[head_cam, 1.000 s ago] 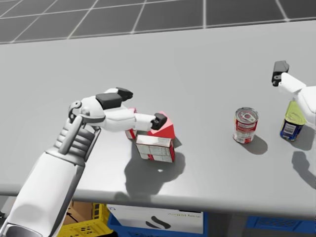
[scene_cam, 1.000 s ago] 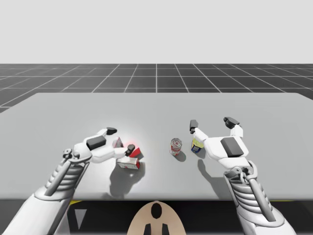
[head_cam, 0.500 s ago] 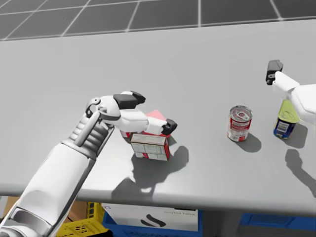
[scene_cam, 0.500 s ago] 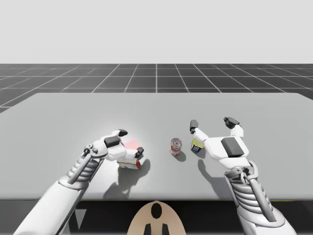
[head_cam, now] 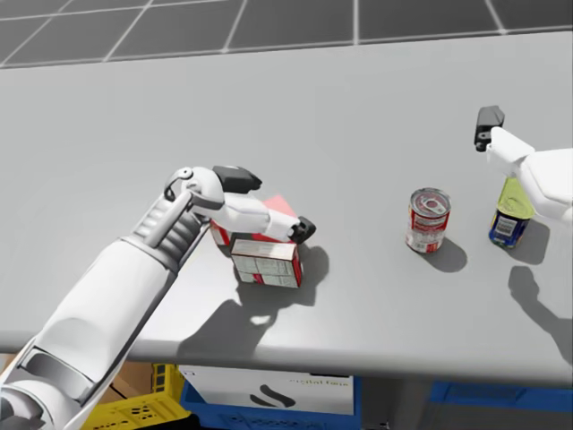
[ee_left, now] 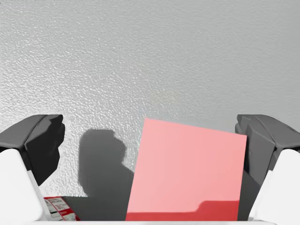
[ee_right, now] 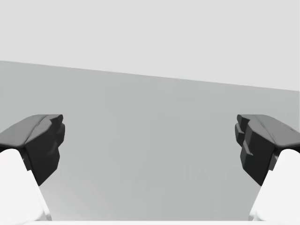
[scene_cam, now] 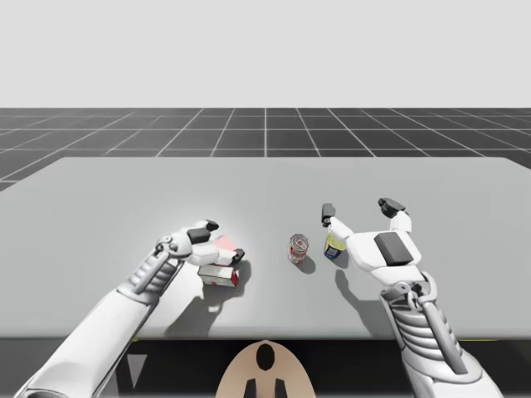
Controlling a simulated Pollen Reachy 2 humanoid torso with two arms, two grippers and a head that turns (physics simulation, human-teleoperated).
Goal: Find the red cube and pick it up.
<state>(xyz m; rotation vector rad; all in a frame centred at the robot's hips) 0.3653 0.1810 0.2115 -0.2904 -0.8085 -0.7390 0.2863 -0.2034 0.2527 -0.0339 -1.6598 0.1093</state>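
Have the red cube (ee_left: 187,173) on the surface (scene_cam: 124,191), between the spread fingers of the left gripper (ee_left: 152,145) but not yet clamped. Can place it in the head view (head_cam: 281,207) right behind a white-and-red box (head_cam: 266,262), touching it or nearly so. Sits off-centre in the left wrist view: close up against one finger, with a broad gap to the other. No long axis to speak of, being a cube, but lies slightly skewed to the line between the fingers. Judging from that, should centre and square up before closing, or risk shoving it sideways into the box.

Far nearer the left arm than the right. Right gripper (scene_cam: 359,208) well apart, hanging wide open over a yellow bottle (scene_cam: 334,245), with a red can (scene_cam: 298,247) between bottle and cube.

Against a second ago: have swung the left wrist over and down, so that the fingers now straddle the cube from above instead of reaching across it from the side. Have turned the head a little too, shifting the whole head view. Box, can, bottle and right arm unmoved in the high view.
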